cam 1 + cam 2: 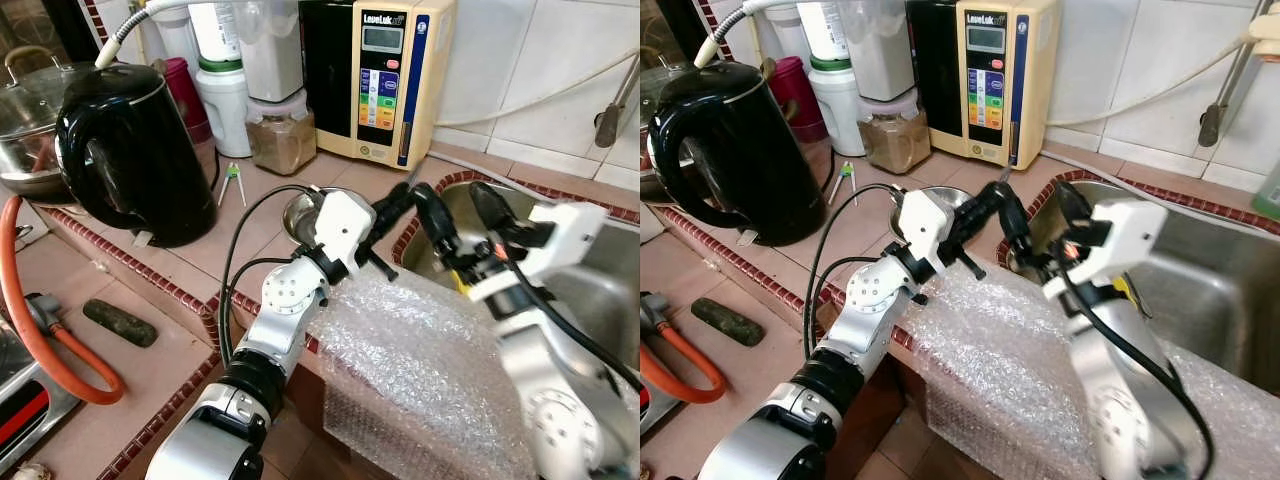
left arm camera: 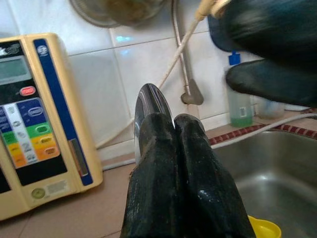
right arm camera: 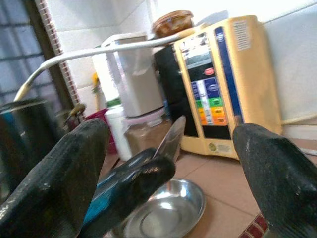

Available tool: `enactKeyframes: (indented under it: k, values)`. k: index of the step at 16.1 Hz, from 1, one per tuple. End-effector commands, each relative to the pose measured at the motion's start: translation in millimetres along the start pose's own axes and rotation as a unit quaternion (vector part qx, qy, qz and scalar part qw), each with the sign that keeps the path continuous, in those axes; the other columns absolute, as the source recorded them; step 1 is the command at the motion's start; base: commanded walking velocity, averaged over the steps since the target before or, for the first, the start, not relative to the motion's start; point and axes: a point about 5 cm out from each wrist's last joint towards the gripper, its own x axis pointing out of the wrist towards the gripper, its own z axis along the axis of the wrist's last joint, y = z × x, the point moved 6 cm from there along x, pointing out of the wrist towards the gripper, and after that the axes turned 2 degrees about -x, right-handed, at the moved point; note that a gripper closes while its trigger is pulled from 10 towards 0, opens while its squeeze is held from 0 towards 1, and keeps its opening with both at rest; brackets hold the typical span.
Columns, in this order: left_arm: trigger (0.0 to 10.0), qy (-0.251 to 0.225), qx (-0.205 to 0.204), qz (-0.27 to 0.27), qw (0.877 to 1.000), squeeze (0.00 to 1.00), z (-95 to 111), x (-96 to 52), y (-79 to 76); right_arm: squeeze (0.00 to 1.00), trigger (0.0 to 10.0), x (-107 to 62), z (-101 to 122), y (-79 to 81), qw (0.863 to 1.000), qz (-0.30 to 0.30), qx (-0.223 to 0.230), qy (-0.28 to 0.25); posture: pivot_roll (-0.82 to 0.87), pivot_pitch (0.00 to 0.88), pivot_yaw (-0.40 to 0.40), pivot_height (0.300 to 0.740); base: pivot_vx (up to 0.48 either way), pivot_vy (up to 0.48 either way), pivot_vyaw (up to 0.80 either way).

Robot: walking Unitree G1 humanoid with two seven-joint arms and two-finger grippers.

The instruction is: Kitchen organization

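Observation:
My left gripper (image 1: 402,203) is shut on a thin shiny steel utensil (image 2: 150,100), a spoon by the look of it, which sticks out past the fingertips. It hovers over the counter edge beside the sink (image 1: 598,262), just past a small steel bowl (image 3: 166,210) that rests on the tiled counter. My right gripper (image 1: 461,214) stands open over the sink's left rim, its two black fingers pointing at the left gripper and both to the right of it. A yellow object (image 2: 262,228) lies in the sink below.
Bubble wrap (image 1: 425,355) covers the counter's front edge. Behind stand a black kettle (image 1: 128,150), a cream water ioniser (image 1: 385,75), a jar of brown powder (image 1: 282,140) and white containers. An orange hose (image 1: 35,335) and a pot (image 1: 25,125) are at left.

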Motion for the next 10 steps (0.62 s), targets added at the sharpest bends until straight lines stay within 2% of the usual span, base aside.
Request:
enactKeyframes:
  k: [1, 7, 8, 9, 10]
  values:
    - [10.0, -0.009, 0.019, -0.019, 1.000, 0.00, 6.1, 0.7, -6.1, 0.00, 10.0, 7.8, 0.7, 1.5, 1.000, -0.008, -0.001, -0.008, -0.05, 0.000, 0.087, 0.740, 0.000, 0.000, 0.00]
    - [10.0, -0.012, 0.024, -0.035, 0.999, 0.00, 8.3, 1.5, -14.7, 0.00, 10.0, 40.2, -4.6, 1.3, 0.998, -0.045, 0.024, -0.022, -0.04, 0.000, 0.093, 0.740, 0.000, 0.000, 0.00]
    - [10.0, -0.012, 0.025, -0.035, 0.999, 0.00, 8.6, 1.4, -15.1, 0.00, 3.5, 44.8, -8.9, 1.4, 0.998, -0.050, 0.032, -0.015, -0.03, 0.000, 0.093, 0.740, 0.000, 0.000, 0.00]
    - [10.0, -0.012, 0.025, -0.035, 0.999, 0.00, 8.9, 1.4, -15.0, 0.00, 0.0, 47.4, -11.2, 1.8, 0.998, -0.053, 0.039, -0.013, -0.03, 0.000, 0.092, 0.740, 0.000, 0.000, 0.00]
    - [10.0, -0.013, 0.026, -0.035, 0.999, 0.00, 9.3, 1.4, -14.8, 0.00, 0.0, 50.0, -14.5, 2.4, 0.997, -0.056, 0.045, -0.009, -0.03, 0.000, 0.092, 0.740, 0.000, 0.000, 0.00]
